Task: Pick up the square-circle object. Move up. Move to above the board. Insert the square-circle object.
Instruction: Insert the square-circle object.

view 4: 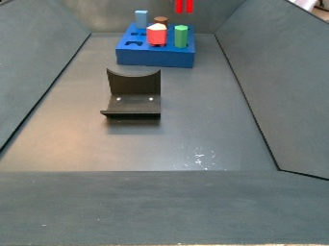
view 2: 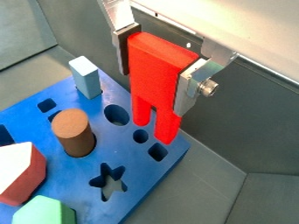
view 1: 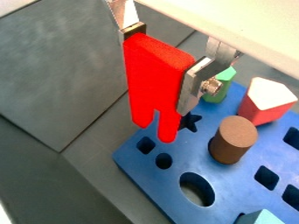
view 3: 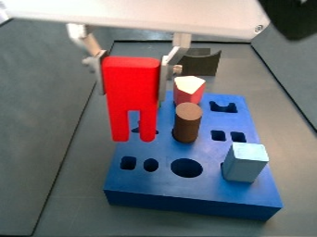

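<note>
Square-circle object, a tall bright red block with two legs split by a slot, is clamped near its top between the silver fingers of the gripper and is held upright above the board. In a side view its legs hang over the board's edge row of cutouts, their tips well above the blue surface. In a wrist view the legs are seen above two small holes.

One board is counted, a flat blue slab with shaped cutouts. Four pieces are seated in it: one brown cylinder, one red-and-white pentagonal block, one pale blue cube and one green block. Open holes are left on it, among them a round hole and a star cutout.

One fixture, a dark L-shaped bracket on a base plate, is set on the grey floor well apart from the board; there the red object is seen only at the picture's top edge.
</note>
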Controlling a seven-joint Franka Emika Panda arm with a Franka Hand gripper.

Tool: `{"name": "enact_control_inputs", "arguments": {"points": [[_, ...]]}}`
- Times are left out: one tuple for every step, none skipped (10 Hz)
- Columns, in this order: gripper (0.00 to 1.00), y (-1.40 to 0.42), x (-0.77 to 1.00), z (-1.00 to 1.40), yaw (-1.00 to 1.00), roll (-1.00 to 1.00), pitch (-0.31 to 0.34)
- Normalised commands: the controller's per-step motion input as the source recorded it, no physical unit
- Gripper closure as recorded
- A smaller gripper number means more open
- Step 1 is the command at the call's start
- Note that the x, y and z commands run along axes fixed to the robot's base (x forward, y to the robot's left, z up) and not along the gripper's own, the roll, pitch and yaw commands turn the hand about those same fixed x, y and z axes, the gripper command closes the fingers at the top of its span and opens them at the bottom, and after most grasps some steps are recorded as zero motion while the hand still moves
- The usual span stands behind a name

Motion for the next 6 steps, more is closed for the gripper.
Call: {"name": "enact_control_inputs", "arguments": {"points": [[1.00,0.00,-0.03,0.00,0.02,0.00,-0.021],[1.00,-0.01,0.00,-0.07,0.00,-0.02,-0.024],[1.00,-0.14,0.71,-0.37,-0.30,0.13,0.000],[1.00,-0.13,0.71,-0.38,-0.29,0.17,0.000],[1.00,-0.07,0.43,-0.11,-0.23,0.06,0.029],[1.00,-0.02,0.16,0.00,-0.13,0.00,0.000]]}}
